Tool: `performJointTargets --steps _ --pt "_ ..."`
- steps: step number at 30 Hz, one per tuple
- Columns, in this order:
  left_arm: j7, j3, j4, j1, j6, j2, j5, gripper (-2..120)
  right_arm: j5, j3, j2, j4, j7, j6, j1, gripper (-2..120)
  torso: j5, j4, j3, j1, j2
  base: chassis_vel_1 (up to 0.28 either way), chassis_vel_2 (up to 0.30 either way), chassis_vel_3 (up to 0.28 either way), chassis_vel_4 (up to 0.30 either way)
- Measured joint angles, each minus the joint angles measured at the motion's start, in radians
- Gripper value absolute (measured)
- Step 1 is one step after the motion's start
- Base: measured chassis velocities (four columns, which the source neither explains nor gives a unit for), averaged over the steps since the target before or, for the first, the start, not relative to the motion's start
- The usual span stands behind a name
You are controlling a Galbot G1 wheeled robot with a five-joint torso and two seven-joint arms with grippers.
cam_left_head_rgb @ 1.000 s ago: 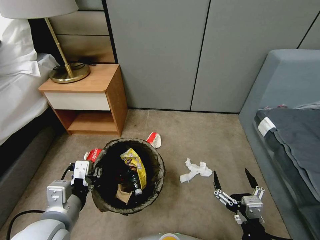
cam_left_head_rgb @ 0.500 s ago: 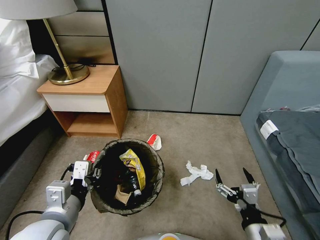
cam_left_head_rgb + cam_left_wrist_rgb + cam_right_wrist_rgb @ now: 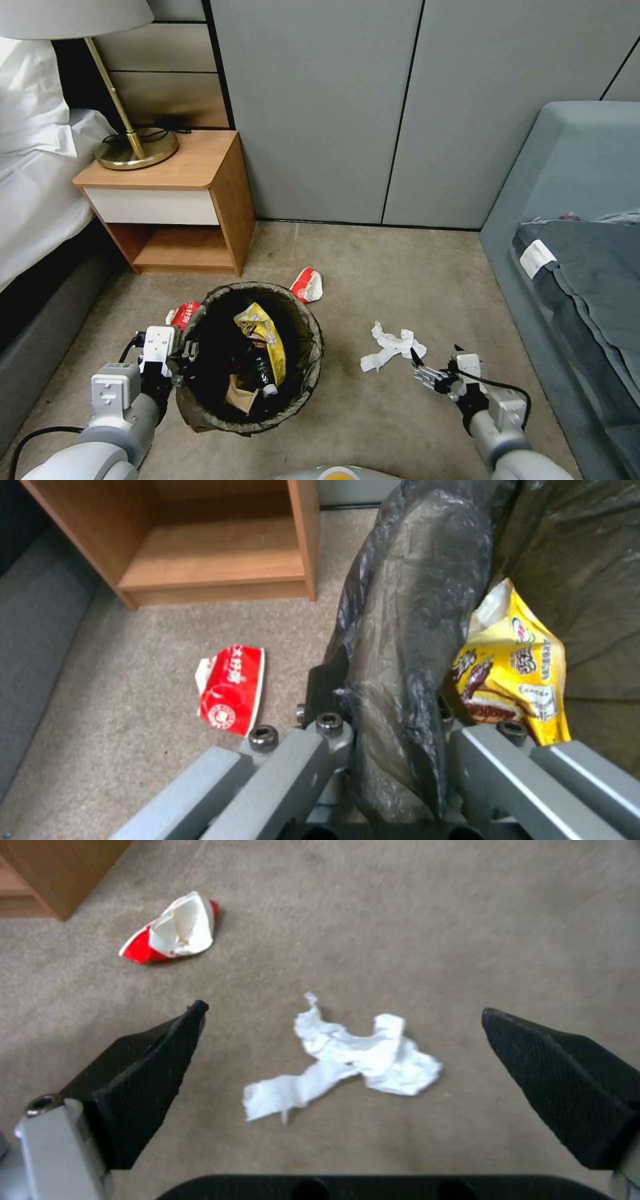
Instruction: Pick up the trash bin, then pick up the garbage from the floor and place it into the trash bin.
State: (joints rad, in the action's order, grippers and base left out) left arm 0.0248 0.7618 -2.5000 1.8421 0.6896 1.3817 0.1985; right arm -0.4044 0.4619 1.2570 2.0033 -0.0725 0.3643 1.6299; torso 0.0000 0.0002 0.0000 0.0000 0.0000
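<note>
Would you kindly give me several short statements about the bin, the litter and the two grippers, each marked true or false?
1. The left gripper clamps the trash bin at its rim. True.
2. The right gripper holds the white tissue. False: it is open, the tissue lying on the floor between its fingers.
3. A yellow wrapper lies in the bin. True.
4. No litter remains on the floor. False: two red-white wrappers and the tissue lie there.

tissue [image 3: 391,345] sits on the floor [image 3: 400,280] right of the trash bin [image 3: 200,413], one wrapper [image 3: 309,285] behind it, nightstand [image 3: 170,200] further back-left.
</note>
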Motion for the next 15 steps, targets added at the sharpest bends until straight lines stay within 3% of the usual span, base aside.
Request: performJointTargets --steps 8,15 --pt "-0.001 0.003 0.0 -0.001 0.002 0.0 -0.001 3 -0.121 -0.104 -0.008 -0.105 -0.107 0.149 -0.166 100 0.0 -0.0002 0.0 0.0 0.0 0.0 0.0 0.0 0.0" --pt "-0.001 0.001 0.0 -0.001 0.002 0.003 -0.001 3 -0.19 -0.16 -0.004 -0.182 -0.192 0.185 -0.258 100 0.0002 -0.0001 0.0 0.0 0.0 0.0 0.0 0.0 0.0"
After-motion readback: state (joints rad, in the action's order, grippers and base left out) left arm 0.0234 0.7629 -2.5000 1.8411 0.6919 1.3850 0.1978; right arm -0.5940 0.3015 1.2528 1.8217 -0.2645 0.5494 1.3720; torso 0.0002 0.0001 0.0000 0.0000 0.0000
